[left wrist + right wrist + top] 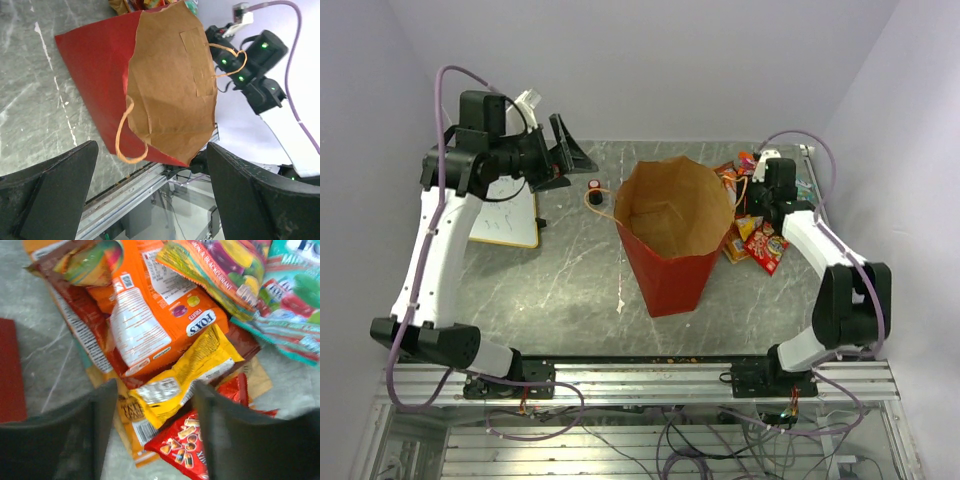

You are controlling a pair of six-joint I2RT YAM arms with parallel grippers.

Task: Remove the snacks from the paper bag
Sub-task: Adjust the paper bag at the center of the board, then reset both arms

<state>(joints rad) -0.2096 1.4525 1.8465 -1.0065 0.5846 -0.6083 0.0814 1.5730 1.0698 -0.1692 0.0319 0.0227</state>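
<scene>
Several snacks (150, 325) lie heaped on the counter (520, 280) just right of the standing paper bag (670, 270). Above them hovers the right tool (152, 392), released; the left tool (152, 150), also released, faces the bag.

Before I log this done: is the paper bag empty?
Looks empty: the top view shows only bare brown paper inside the paper bag, and the snacks lie piled beside it.
</scene>
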